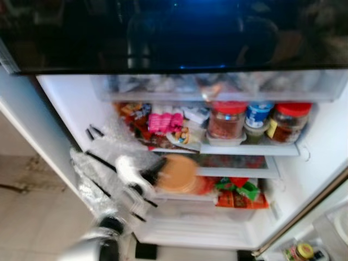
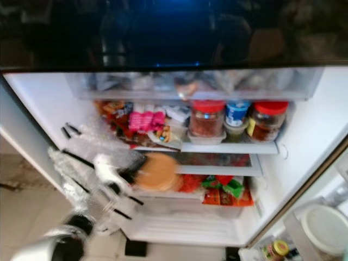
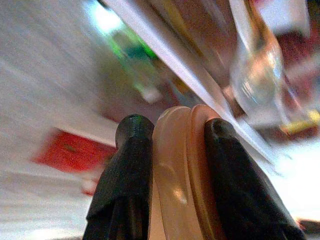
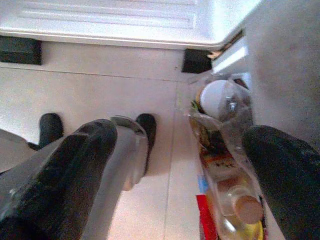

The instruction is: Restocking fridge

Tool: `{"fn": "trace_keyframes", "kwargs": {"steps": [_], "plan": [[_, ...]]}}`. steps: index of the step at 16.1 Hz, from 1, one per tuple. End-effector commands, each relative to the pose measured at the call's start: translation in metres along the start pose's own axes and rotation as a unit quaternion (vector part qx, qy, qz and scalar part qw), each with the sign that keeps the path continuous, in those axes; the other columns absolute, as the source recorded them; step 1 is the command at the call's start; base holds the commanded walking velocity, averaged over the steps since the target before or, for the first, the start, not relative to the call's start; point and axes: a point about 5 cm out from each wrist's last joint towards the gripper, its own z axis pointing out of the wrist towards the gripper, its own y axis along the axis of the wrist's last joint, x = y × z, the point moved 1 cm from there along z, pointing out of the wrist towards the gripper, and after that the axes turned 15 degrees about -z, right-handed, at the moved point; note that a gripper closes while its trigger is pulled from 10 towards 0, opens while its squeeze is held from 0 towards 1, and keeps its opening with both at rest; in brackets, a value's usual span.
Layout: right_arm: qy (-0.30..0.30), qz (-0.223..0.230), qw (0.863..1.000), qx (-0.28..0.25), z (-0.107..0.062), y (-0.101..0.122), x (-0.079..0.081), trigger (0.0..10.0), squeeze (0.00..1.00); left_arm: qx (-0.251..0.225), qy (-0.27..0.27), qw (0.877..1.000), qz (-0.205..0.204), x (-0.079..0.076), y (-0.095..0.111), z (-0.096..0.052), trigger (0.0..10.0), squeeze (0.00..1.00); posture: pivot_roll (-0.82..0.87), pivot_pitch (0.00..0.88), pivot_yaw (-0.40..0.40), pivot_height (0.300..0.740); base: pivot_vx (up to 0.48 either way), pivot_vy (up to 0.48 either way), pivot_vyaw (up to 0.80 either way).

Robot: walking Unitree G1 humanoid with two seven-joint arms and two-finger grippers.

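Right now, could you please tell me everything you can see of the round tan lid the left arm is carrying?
The lid is a flat, round disc, tan to pale orange, seemingly glossy plastic, with a raised rim. The left pincer grips it on edge, one black finger on each face. It is held upright, facing out, in front of the fridge's middle shelf, beside red and green packets. Motion blur hides finer detail.

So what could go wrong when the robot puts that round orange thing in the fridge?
The left gripper pinches the round orange container only by its edge, so it might slip and fall. The middle shelf ahead looks narrow, with green and red packets just below, so the container could bump them. The view is blurry, so aiming may be off.
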Motion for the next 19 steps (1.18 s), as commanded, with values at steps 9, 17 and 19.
{"fn": "trace_keyframes", "kwargs": {"steps": [9,17,19], "plan": [[0.0,0.013,1.0,-0.001,-0.0008,-0.0052,0.0052,10.0,0.0,0.032,-0.014,0.999,-0.001,0.0065,-0.002,-0.0089,10.0,0.0,0.04,0.052,0.028,0.729,0.0,0.0,0.0],[0.0,0.015,1.0,-0.01,-0.0013,-0.0052,0.0056,10.0,0.0,0.034,-0.011,0.999,0.011,0.0049,-0.0014,-0.0071,10.0,0.0,0.03,0.072,0.032,0.666,0.0,0.0,0.0],[0.0,0.016,1.0,-0.011,-0.0013,-0.0053,0.0059,10.0,0.0,0.03,-0.01,0.999,0.018,0.0024,0.0008,-0.0047,10.0,0.0,0.03,0.073,0.033,0.666,0.0,0.0,0.0]]}}
